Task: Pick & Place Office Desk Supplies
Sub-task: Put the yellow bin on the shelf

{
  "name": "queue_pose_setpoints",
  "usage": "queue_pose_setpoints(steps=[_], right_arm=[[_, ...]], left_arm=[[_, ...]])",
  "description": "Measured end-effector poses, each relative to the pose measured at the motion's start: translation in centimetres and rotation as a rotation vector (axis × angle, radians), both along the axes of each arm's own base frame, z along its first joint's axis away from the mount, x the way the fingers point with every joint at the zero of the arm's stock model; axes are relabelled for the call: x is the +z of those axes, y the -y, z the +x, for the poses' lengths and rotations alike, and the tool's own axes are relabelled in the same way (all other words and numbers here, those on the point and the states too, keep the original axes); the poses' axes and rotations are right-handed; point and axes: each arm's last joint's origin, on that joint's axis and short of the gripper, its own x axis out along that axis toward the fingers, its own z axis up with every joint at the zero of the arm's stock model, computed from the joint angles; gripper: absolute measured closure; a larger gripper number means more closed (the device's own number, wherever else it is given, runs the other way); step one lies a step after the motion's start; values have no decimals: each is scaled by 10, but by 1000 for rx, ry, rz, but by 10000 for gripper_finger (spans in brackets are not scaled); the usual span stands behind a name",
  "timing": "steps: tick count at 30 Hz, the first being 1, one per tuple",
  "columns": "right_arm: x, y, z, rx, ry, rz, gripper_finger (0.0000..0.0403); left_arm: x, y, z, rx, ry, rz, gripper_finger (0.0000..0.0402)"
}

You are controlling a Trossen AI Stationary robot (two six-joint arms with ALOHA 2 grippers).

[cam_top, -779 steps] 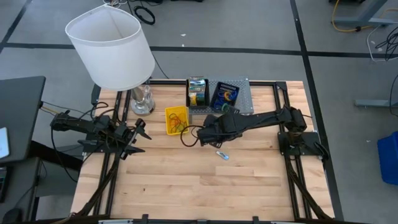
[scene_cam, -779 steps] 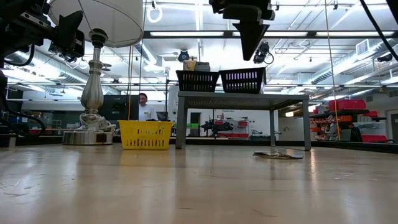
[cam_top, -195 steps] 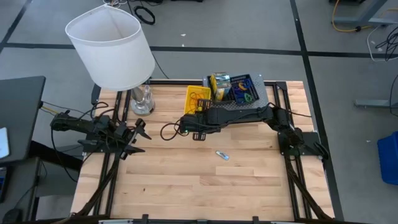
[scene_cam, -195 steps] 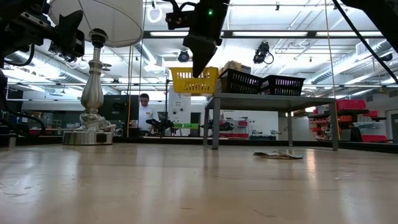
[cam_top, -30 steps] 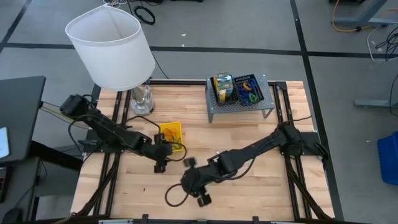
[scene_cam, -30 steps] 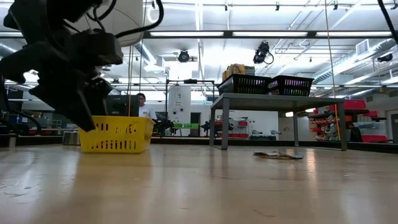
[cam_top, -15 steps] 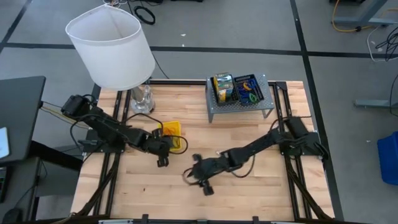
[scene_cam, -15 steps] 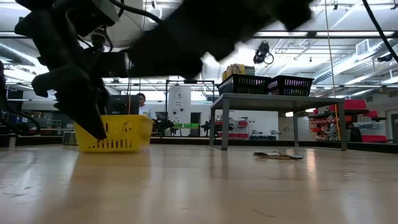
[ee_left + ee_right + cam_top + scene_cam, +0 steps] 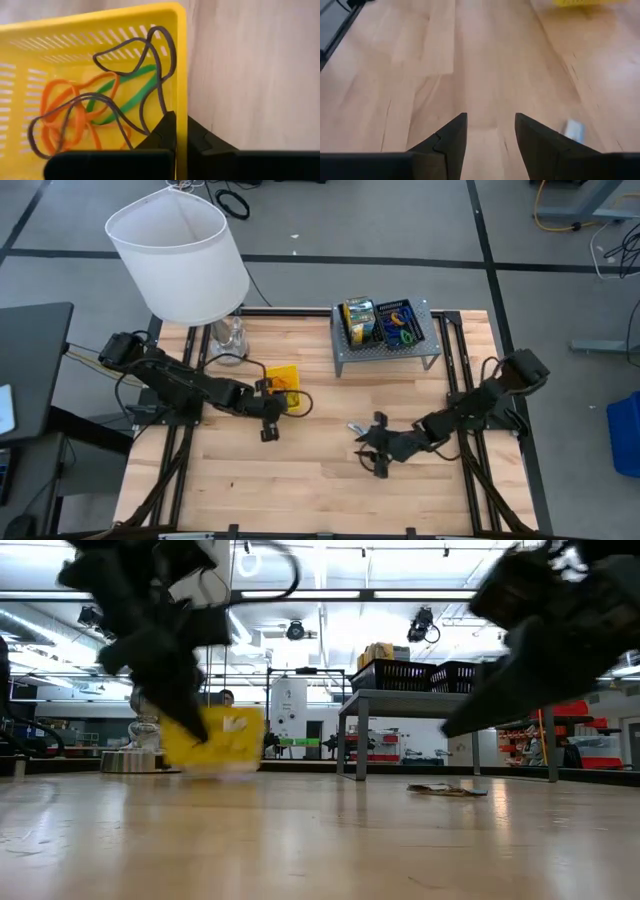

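Note:
A yellow basket [image 9: 283, 378] stands left of the table's centre and holds orange, green and purple rubber bands [image 9: 95, 107]. My left gripper [image 9: 180, 122] is shut on its wall, reaching in from the table's left [image 9: 277, 398]. My right gripper [image 9: 367, 443] stands open low over the table right of centre, holding nothing [image 9: 490, 122]. A small blue-white item [image 9: 355, 427] lies flat on the wood just beyond its fingers [image 9: 575, 130]. My left gripper has the yellow basket by the rim of one side wall [image 9: 181, 100], one finger inside the basket and one outside. The fingers slant down from the table's left. In the low view the basket [image 9: 215, 740] is blurred; I cannot tell whether its bottom is off the table.
A grey stand [image 9: 385, 352] at the far right of centre carries two black baskets, one with a crayon box [image 9: 358, 320], one with rubber bands [image 9: 400, 323]. A lamp with a big white shade [image 9: 180, 260] stands at the far left. Bare wood lies along the near edge.
My left gripper has shut on the basket's wall and carried it a little toward the far edge and the right. My right gripper, shut earlier and now open, has swept from the near middle toward the table's right and come down close to the small blue-white item.

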Motion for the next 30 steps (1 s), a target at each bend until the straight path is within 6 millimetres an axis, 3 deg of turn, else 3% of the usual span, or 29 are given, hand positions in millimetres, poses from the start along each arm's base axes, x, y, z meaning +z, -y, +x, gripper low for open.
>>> queue_pose_setpoints(steps=[5, 11, 19, 30], right_arm=[[11, 5, -16, -47, -28, -85, 231], [35, 6, -36, -82, -9, -140, 231], [52, -2, -63, -99, 13, -109, 231], [52, -15, -74, -76, 25, -37, 231]], left_arm=[[37, -10, 24, -35, 42, 64, 398], [69, -39, 43, -30, 70, 142, 399], [82, -75, 74, -37, 4, 197, 400], [93, -102, 113, -62, -56, 222, 400]])
